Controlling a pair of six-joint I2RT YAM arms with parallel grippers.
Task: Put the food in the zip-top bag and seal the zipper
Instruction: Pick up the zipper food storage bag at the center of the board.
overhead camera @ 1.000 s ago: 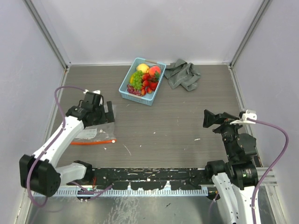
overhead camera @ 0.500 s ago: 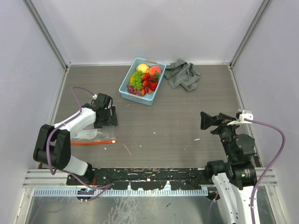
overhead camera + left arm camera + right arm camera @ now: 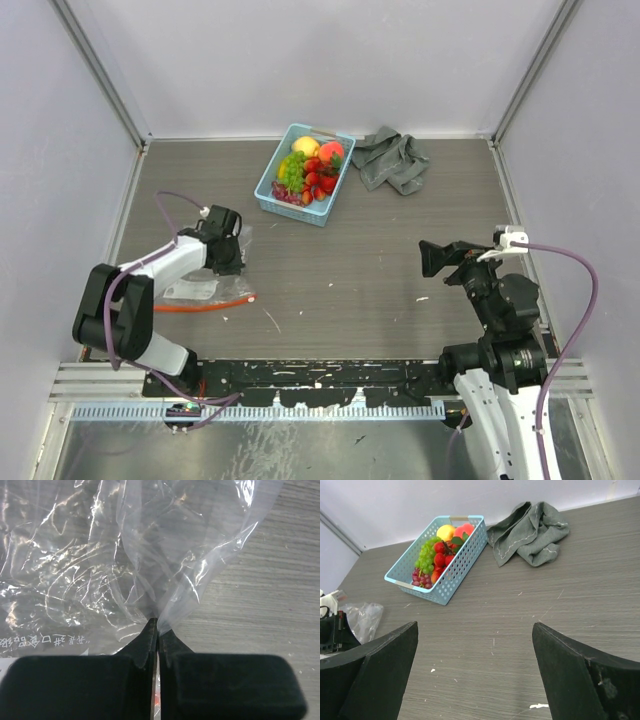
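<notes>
Clear, crinkly film is what I have on the left: the zip-top bag (image 3: 195, 289) lies on the table (image 3: 350, 285) at the near left, with its red-orange zipper (image 3: 205, 305) along the near edge. My left gripper (image 3: 232, 252) sits at the bag's right edge, about midway along it. In the wrist view its fingers are pressed together with a thin pinch of film caught between the tips, and the plastic fans out in folds from that point. I judge the bag nearly weightless, floppy and slick. A pinch like this could slip out, or drag the whole bag instead of opening it. I would rather hold close to the zipper, where the strip lends some stiffness.

Further right, at the far middle, the light blue basket (image 3: 274, 161) holds all the food. The lemon (image 3: 306, 146) and peach (image 3: 331, 151) are at its far end, the grapes (image 3: 291, 170) along its left side and the strawberries (image 3: 320, 179) in the middle. None is in the bag yet. They look small, light and hard; the round ones may roll out of a grip, while the grape bunch offers more to catch. Just right of the basket lies a crumpled grey cloth (image 3: 392, 158).

On the right, my right gripper (image 3: 431, 258) hangs over bare table, well apart from everything, with its fingers spread wide and holding nothing.
</notes>
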